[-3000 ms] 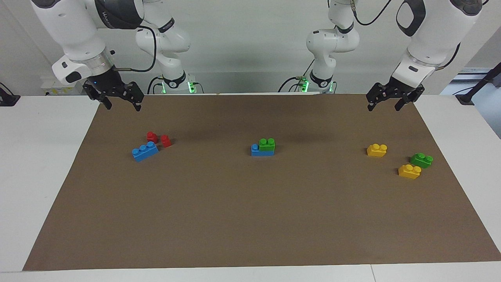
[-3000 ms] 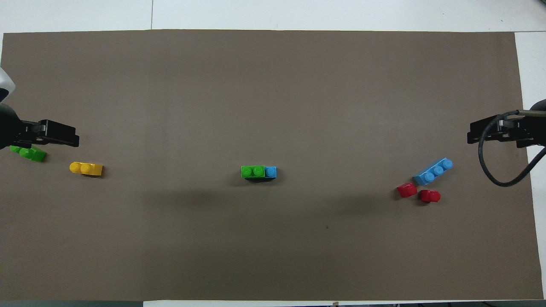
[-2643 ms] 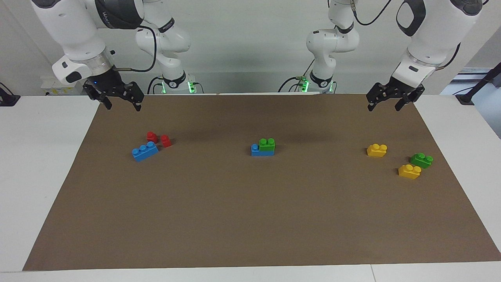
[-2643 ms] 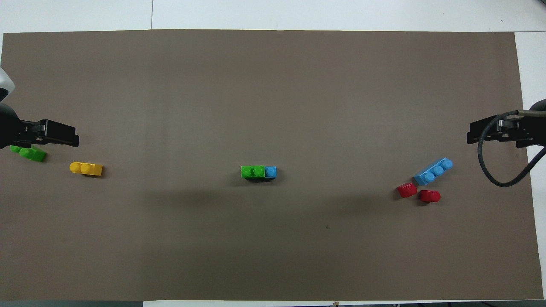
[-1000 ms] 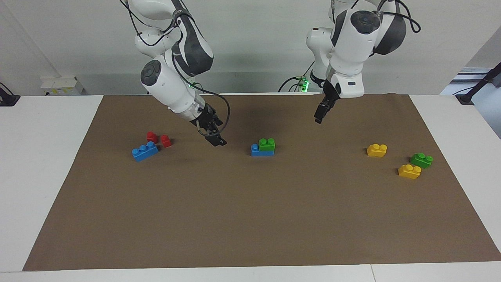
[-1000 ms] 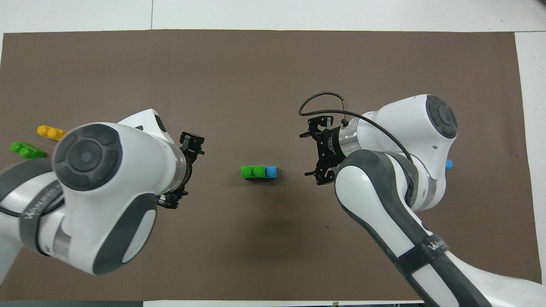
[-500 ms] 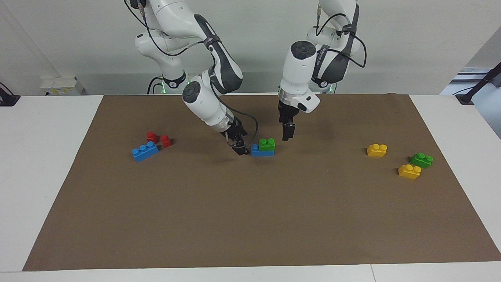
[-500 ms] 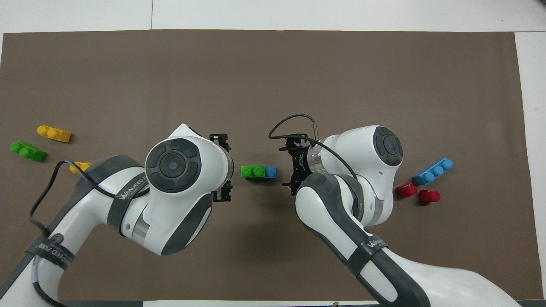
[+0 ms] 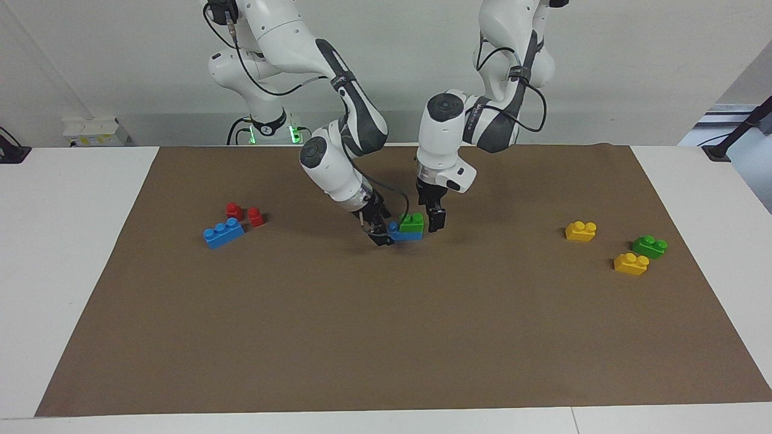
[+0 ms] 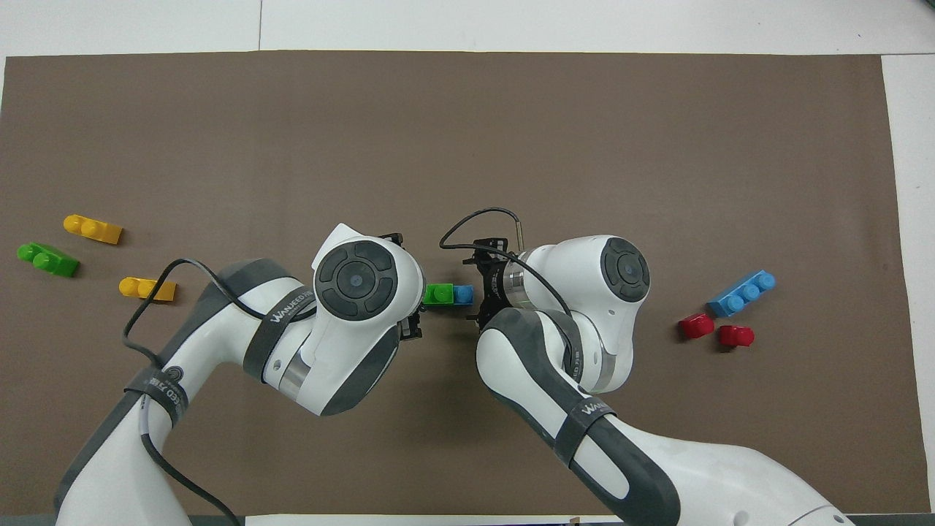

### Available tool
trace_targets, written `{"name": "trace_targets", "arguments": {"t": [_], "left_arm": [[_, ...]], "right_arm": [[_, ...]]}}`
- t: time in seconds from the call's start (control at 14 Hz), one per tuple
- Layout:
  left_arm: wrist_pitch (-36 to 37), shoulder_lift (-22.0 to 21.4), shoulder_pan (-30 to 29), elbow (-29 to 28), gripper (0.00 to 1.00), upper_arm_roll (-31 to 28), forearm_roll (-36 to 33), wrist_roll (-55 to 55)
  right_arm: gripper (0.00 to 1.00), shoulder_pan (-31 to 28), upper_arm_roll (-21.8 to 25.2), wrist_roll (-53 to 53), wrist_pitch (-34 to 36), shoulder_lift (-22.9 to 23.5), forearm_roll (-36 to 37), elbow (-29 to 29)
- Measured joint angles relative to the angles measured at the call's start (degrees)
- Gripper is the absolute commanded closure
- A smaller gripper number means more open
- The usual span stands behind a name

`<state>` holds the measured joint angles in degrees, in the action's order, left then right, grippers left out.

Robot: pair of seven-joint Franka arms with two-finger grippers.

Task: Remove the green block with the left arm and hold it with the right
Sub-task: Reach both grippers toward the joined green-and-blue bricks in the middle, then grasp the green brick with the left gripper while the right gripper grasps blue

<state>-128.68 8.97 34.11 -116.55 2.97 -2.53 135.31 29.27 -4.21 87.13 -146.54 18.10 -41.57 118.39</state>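
at frame centre, the small bright green two-stud plastic brick (image 9: 412, 223) sits on the blue plastic base brick (image 9: 403, 234). my right gripper (image 9: 380, 235) is at the base, my left gripper (image 9: 429, 220) beside the green; finger gaps unreadable. step: approach. next: clamp base, pull green up.

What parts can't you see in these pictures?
- Overhead view: the left arm's wrist hides part of the green block and the left gripper.
- Overhead view: the right gripper is partly hidden by its own arm.
- Facing view: whether either gripper touches the green block or the blue brick is too small to tell.
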Motion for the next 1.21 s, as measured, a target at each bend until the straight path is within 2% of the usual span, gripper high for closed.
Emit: {"name": "trace_targets", "arguments": {"t": [0.14,0.21,0.29,0.43,0.5,0.93,1.0,1.07,1.14,1.21], "left_arm": [[-1.29,1.7,0.99,0.0,0.0,0.02,-1.36,2.54],[-2.22,2.44,1.27,0.01,0.0,0.02,-2.08,3.75],[-2.64,2.9,1.45,0.03,0.0,0.02,-2.41,4.35],[-2.9,3.06,1.48,0.05,0.0,-0.03,-2.58,4.57],[-2.95,3.06,1.48,0.08,0.0,-0.07,-2.62,4.57],[-3.19,3.06,1.48,0.09,0.0,-0.08,-2.77,4.57],[-3.22,3.06,1.48,0.09,0.06,-0.08,-2.78,4.57],[-3.32,3.06,1.48,0.1,0.3,-0.08,-2.8,4.57],[-3.5,3.07,1.52,0.1,0.98,-0.08,-2.84,4.57],[-3.83,3.06,1.61,0.11,1.0,-0.05,-2.89,4.57]], "right_arm": [[0.07,0.49,0.0,0.0,-1.05,0.73,0.0,0.01],[0.16,0.58,0.0,0.0,-1.39,1.03,0.0,0.01],[0.3,0.62,0.01,0.01,-1.76,1.26,-0.08,0.01],[0.85,0.63,0.01,0.01,-2.04,1.39,-0.23,0.04],[1.0,0.63,0.01,0.01,-2.12,1.39,-0.24,0.07],[1.0,0.62,0.17,0.02,-2.25,1.4,-1.41,0.1],[1.0,0.62,0.17,0.02,-2.25,1.4,-1.41,0.1],[1.0,0.62,0.17,0.02,-2.25,1.4,-1.41,0.1],[1.0,0.62,0.17,0.02,-2.25,1.4,-1.42,0.1],[1.0,0.62,0.17,0.02,-2.25,1.4,-1.42,0.1]]}}
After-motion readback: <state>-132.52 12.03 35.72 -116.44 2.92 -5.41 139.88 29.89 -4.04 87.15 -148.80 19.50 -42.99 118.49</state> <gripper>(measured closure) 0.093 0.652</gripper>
